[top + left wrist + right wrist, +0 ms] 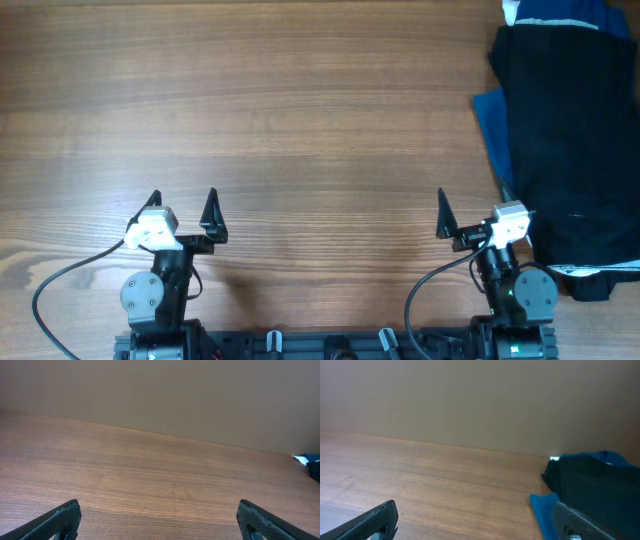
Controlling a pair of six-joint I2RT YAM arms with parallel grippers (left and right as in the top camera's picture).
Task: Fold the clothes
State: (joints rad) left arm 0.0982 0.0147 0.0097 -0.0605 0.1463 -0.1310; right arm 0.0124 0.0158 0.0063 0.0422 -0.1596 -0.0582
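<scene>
At the right edge of the counter (300, 100), black shorts (570, 130) lie heaped over royal-blue cloth (492, 115), just beside the right arm (508, 222). Both arms' jaws stand spread, empty. Likely best start: drag the shorts to the centre, then smooth them flat.

Wooden worktop (300, 120) with brown grain running left to right, seen from above. At its right side lies black fabric (570, 150), stretching from the far edge toward the near edge. Royal-blue cloth (490, 125) shows from under its left border, flat on the wood. A thin black cable (70, 270) curves across the near left corner.
</scene>
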